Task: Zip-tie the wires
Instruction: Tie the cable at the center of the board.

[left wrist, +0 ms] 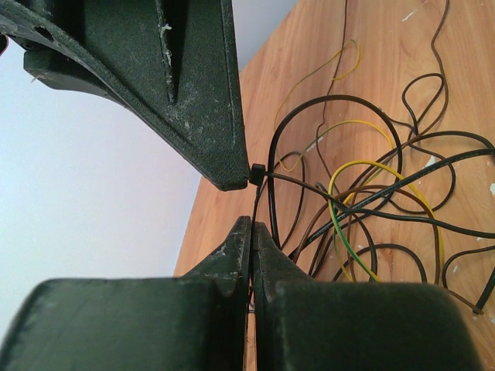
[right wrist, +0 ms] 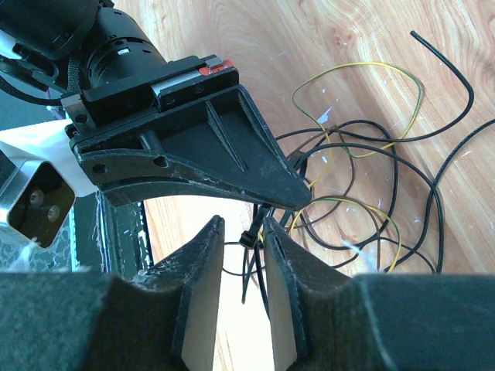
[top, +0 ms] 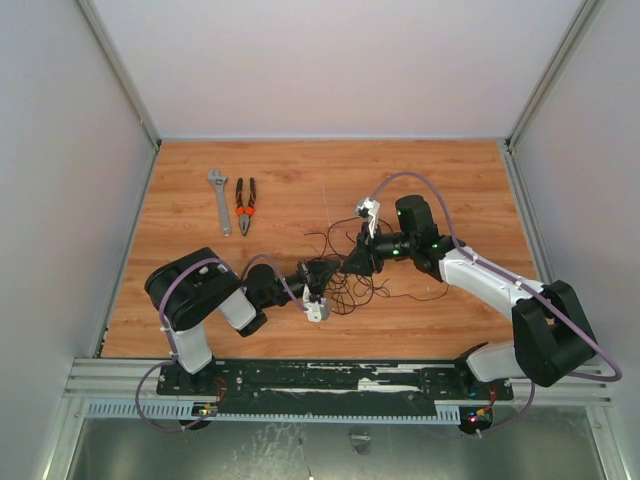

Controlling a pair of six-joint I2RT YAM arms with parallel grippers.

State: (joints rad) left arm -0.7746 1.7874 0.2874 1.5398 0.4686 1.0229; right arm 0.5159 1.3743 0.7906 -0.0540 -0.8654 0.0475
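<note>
Left tool (left wrist: 252,232): closed, its two fingers pressed flat together on the thin tail of the zip tie (left wrist: 257,175), which ran straight down from the small square head into the seam between them.
Right tool (right wrist: 244,226): fingers parted, with a narrow gap. The head of the tie sat in that gap, and no clamp on it could be seen. In the left wrist view one fingertip lay just beside the head, perhaps touching it.
Zip tie: held in the air between the two tools, over the middle of the desk (top: 450,180) and above the tangle. The tail appeared to be already passed through the head.
Wires (left wrist: 371,197): loose black and yellow strands in open loops and curls. They lay spread on the desk under and around the tool tips and were not gathered.
Loop: a thicker black arc rising from the head was probably the strap's loop, wide and slack, with several strands crossing inside it. Whether it was strap or wire could not be told for certain.
Done, as judged: tie picked up, brought to the tangle and threaded.
Left to do, as judged: secure the head, draw the tail through until the loop cinched the strands into a bundle, then let go.
Bystanders: a wrench (top: 218,200) and pliers (top: 245,207) lay side by side at the far left, well apart from the work.
</note>
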